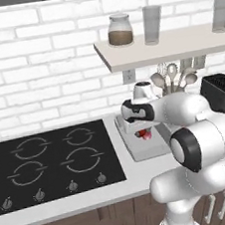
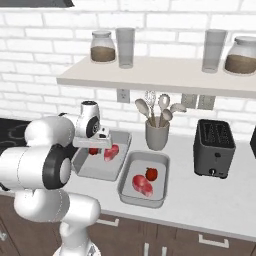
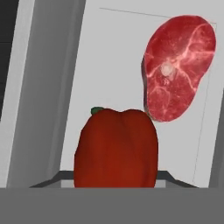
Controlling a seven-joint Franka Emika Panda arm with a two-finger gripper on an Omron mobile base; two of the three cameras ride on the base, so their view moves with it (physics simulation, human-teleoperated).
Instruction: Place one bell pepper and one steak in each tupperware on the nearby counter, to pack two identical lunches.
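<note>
From the left base view, the arm reaches over the near tupperware (image 1: 139, 148), which sits on the surface just right of the stovetop (image 1: 51, 163). A bit of bell pepper (image 1: 143, 133) and steak (image 1: 148, 136) shows beneath the wrist, inside that container's walls.

From the right base view, the gripper (image 2: 94, 148) hangs over the same tupperware (image 2: 95, 170), left of the utensil crock (image 2: 157, 135). A second tupperware (image 2: 125, 192), nearer the toaster (image 2: 214, 148), already holds a pepper (image 2: 151, 174) and a steak (image 2: 142, 185). Open surface lies in front of both containers; the shelf (image 2: 165, 75) overhangs the back, so a straight lift looks to have room.

In the hand view, the bell pepper (image 3: 116, 148) sits below the fingers, which are open and not yet holding it; the steak (image 3: 178, 65) lies flat on the container floor beyond it. The pepper looks glossy, rounded and light, likely slippery, so a hold across its broad middle seems soundest. The container walls stand close on either side.
</note>
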